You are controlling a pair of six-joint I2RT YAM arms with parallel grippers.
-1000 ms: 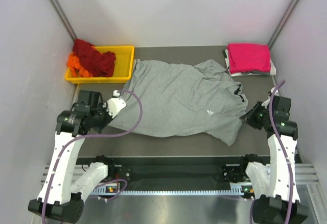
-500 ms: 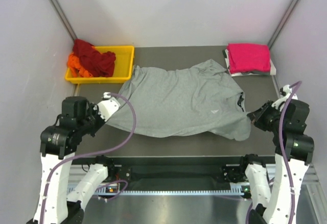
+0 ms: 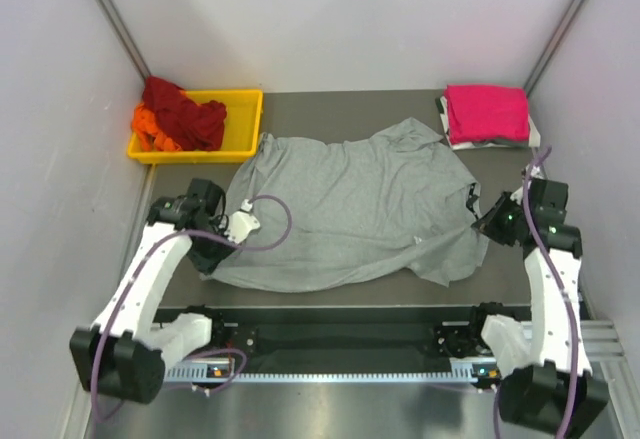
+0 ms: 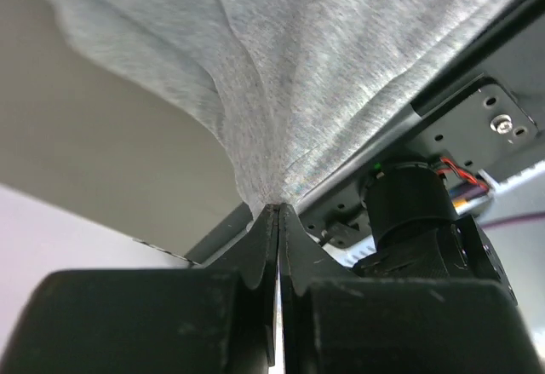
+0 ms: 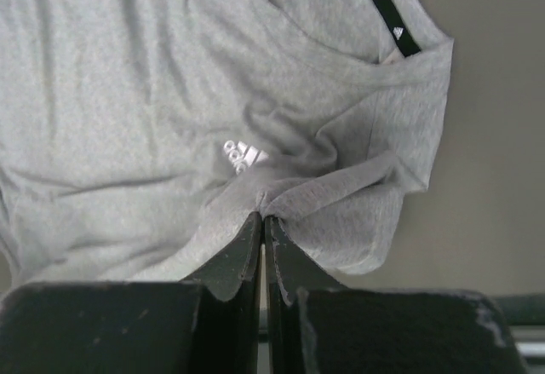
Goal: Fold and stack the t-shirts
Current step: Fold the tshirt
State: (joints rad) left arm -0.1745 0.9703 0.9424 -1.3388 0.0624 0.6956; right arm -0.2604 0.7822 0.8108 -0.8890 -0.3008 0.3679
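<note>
Both pairs of jaws are pressed together on the grey t-shirt spread across the middle of the top view: the left gripper pinches its lower-left edge, the right gripper a fold beside the white logo, clear only in the right wrist view.

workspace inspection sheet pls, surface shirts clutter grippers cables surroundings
surface: dark grey tabletop, partly under cloth
job's things: light heather-grey cloth t-shirt spread mid-table; folded magenta-pink t-shirt far right; dark red t-shirt and orange t-shirt bunched in yellow plastic tray
clutter: nothing seen
grippers: left gripper shut on grey t-shirt's edge; right gripper shut on its cloth near the logo
cables: purple cable looped over grey t-shirt
surroundings: plain pale walls
</note>
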